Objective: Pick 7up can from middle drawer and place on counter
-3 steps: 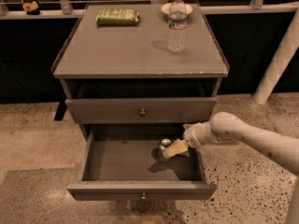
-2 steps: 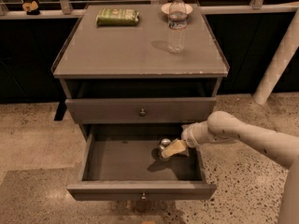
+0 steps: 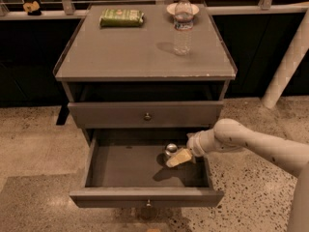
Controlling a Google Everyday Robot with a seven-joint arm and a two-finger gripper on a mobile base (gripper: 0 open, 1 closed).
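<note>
Hardly anything has moved since the earlier frame: the arm [image 3: 251, 144] has eased a touch leftward, and the gripper [image 3: 178, 157] remains low inside the middle drawer [image 3: 120, 170], right by the can [image 3: 171, 148].

At far left, a small tan object [image 3: 32, 6] sits on a pale ledge [image 3: 14, 15] at the back, and speckled floor [image 3: 29, 144] spreads out below. On the counter [image 3: 135, 52], a green packet [image 3: 121, 17] lies flat near the back left. Toward the back right a clear bottle [image 3: 182, 25] stands upright, with a shallow pale dish [image 3: 194, 8] just behind it. Under the counter is a dark open gap, then a shut drawer front [image 3: 106, 115] with a small round knob [image 3: 147, 116] at its middle.

Below that, the middle drawer is pulled well out. The can stands upright on its grey bottom, right of centre and toward the back, its silver top catching the light. The gripper's tan tip slants down and leftward against the can's right front side. Whether it is closed on the can I cannot tell. The arm reaches in from the right, crossing above the drawer's right wall. At far right a white post [image 3: 289, 57] leans up out of view.
</note>
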